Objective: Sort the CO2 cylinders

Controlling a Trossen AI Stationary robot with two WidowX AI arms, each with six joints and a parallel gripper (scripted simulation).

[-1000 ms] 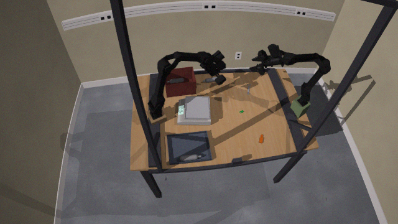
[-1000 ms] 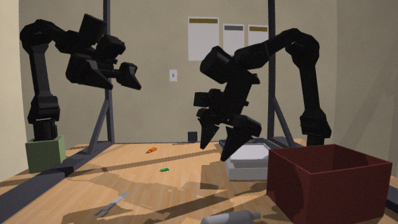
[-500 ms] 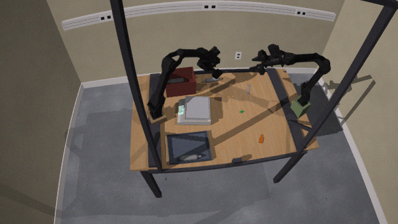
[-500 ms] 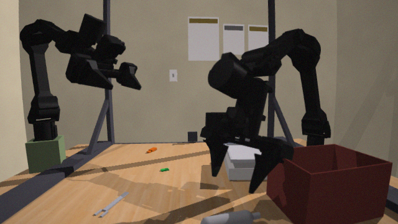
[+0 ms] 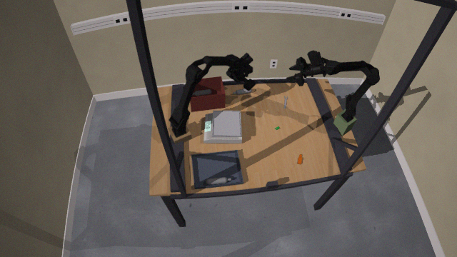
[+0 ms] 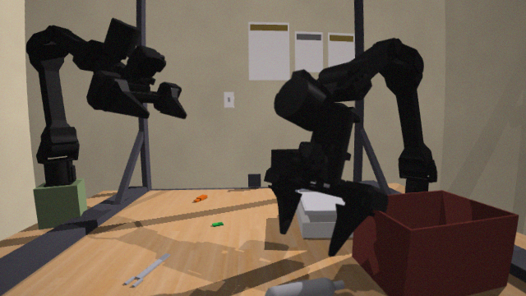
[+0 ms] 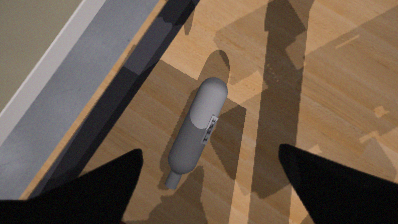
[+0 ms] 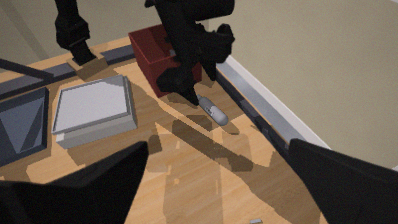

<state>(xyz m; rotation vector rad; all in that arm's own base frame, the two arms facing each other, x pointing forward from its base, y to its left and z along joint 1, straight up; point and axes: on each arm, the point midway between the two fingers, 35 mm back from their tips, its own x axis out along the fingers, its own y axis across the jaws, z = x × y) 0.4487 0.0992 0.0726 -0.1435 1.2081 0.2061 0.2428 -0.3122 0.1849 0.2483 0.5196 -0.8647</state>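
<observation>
Left jaws — spread wide — above a gray cylinder near the scrap bin.

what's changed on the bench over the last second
The left claw came down toward the loose cylinder, shifting slightly toward the bin. Nothing was gripped or let go. The cylinders, scale and right claw stayed put.
</observation>
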